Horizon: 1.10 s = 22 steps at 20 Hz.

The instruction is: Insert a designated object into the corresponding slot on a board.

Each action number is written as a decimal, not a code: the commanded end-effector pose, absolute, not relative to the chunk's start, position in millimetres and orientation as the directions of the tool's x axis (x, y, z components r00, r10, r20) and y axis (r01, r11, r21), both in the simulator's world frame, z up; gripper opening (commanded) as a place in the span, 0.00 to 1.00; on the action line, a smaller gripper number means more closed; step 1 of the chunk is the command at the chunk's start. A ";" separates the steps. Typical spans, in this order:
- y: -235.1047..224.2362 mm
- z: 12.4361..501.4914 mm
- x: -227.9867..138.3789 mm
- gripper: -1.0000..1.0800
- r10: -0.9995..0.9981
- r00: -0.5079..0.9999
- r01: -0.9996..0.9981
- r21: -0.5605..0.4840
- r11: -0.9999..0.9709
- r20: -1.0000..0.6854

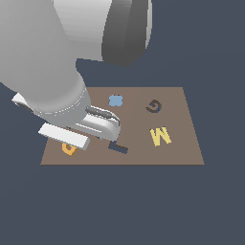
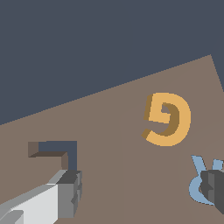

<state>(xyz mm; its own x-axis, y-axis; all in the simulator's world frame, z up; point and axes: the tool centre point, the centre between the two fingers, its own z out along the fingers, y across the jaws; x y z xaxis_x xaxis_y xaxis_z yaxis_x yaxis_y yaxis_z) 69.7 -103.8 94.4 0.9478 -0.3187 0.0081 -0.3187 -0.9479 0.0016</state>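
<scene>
Jaws are standing released; the gripper (image 2: 140, 192) is hovering beyond the orange G (image 2: 168, 119); closing now risks missing it.

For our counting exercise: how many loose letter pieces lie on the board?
1: orange G at the near-left corner under the gripper. The L beside it is an empty slot; the yellow letter right and light blue letter at the back sit in the board. The arm may hide more.

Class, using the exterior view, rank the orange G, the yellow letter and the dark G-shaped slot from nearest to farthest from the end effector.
1. Orange G, beside the end effector, near the board's left corner.
2. Yellow letter, towards the right.
3. G-shaped slot, far right area.
</scene>
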 end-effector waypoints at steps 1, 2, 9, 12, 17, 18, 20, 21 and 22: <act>-118.6 81.3 77.2 0.96 -0.363 0.932 -0.363 0.001 -0.932 0.007; -123.8 76.9 79.5 0.96 -0.378 0.926 -0.378 0.001 -0.926 0.006; -149.9 55.0 89.6 0.96 -0.451 0.892 -0.451 0.000 -0.892 0.001; -156.0 50.2 91.6 0.96 -0.468 0.884 -0.468 0.000 -0.884 0.000; -159.4 47.7 92.7 0.96 -0.476 0.879 -0.476 0.000 -0.879 0.000; -158.9 48.1 92.6 0.96 -0.475 0.880 -0.475 0.000 -0.880 0.000; -157.4 49.4 92.2 0.96 -0.471 0.882 -0.471 0.000 -0.882 0.000; -157.0 49.9 92.0 0.96 -0.470 0.883 -0.470 0.000 -0.883 0.000; -156.7 50.0 92.0 0.96 -0.469 0.883 -0.469 0.000 -0.883 0.000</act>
<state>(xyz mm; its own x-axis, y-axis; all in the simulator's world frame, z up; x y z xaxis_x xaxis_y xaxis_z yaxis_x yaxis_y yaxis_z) 92.0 -157.5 49.4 0.8821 -0.4710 -0.0002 -0.4710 -0.8821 0.0001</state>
